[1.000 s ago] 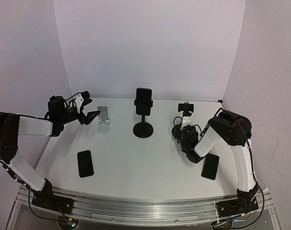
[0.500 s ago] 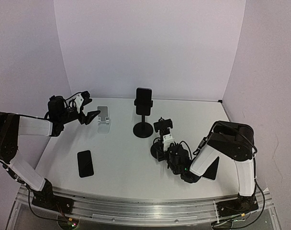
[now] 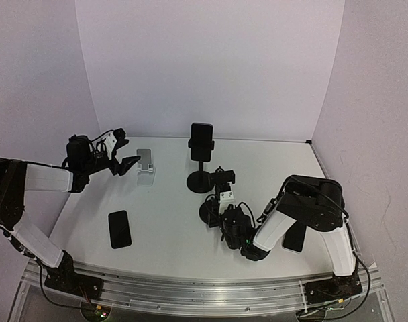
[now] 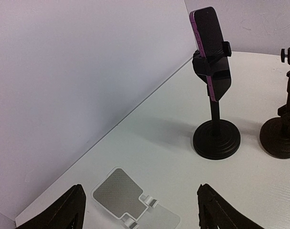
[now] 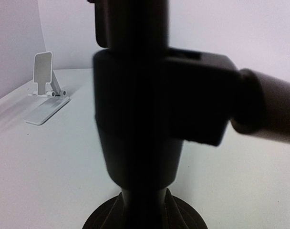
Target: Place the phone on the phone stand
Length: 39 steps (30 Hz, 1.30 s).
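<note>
Black stand (image 3: 207, 212) within right pincer (image 3: 222, 206)

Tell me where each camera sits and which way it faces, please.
Top external: high behind the arms, looking down at the table; left arm and right arm both show.
Left wrist: raised, facing the white stand and the phone on the tall stand; own fingertips show.
Right wrist: very close to the empty stand; no fingers clearly show.
Shared: both wrist views see the white stand.
</note>
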{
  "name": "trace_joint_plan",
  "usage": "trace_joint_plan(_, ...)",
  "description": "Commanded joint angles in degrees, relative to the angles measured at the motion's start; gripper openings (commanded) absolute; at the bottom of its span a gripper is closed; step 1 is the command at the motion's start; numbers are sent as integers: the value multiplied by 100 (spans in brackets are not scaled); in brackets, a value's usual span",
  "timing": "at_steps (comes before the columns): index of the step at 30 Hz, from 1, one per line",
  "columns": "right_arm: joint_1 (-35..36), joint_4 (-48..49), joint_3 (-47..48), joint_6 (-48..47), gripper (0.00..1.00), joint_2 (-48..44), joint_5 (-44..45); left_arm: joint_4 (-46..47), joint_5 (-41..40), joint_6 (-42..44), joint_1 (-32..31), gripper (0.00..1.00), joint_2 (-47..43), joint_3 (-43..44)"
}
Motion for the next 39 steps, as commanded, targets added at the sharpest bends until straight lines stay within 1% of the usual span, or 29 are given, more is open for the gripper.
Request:
trace_joint_plan(1,57,2012,52,221,31,115,514,199,15,83,-12,80,-253,-54)
trace_joint_plan(6,101,2013,-103,307,45,34,526,190,29,106,-11,80,-234,-31)
trace_joint_plan(11,184,2009,-451,549,51,-170,793,201,85,113,-13,80,-177,40)
trace_joint_plan(13,257,1949,-588,514,51,-283,871,195,120,115,-11,80,-143,69)
trace_joint_plan(14,303,1839,-630,461,50,-371,956,192,144,114,-12,80,-125,80)
trace_joint_plan(16,426,1205,-680,576,50,-672,1343,171,230,99,-16,80,-90,97)
trace_joint_plan(19,480,165,-1012,1343,52,-1315,1505,128,368,78,-19,80,-86,114)
trace_joint_plan(21,493,-810,-1188,1778,58,-1699,1501,126,438,63,-23,80,-80,102)
trace_joint_plan(23,493,-1565,-1188,2143,65,-1957,1520,140,453,62,-30,80,-69,95)
trace_joint_plan(26,493,-1717,-1216,2168,73,-2021,1370,158,453,57,-44,80,-74,80)
trace_joint_plan(27,493,-1735,-1244,2214,80,-2059,1211,146,455,51,-58,80,-79,83)
trace_joint_plan(28,495,-1780,-1305,2289,91,-2124,1091,132,463,46,-63,80,-89,83)
trace_joint_plan(29,498,-1870,-1385,2430,97,-2246,956,128,463,38,-67,80,-96,84)
trace_joint_plan(30,501,-2085,-1441,2620,98,-2415,856,132,464,27,-69,80,-102,84)
trace_joint_plan(32,498,-3076,-1486,3123,98,-2828,741,128,467,17,-76,80,-112,84)
trace_joint_plan(36,485,-6185,-937,4046,98,-3529,700,198,483,-10,-74,80,-95,50)
trace_joint_plan(38,474,-7155,-841,4579,98,-3874,680,250,499,-40,-76,80,-87,41)
trace_joint_plan(39,463,-7562,-858,4701,98,-4026,609,279,508,-52,-79,80,-87,31)
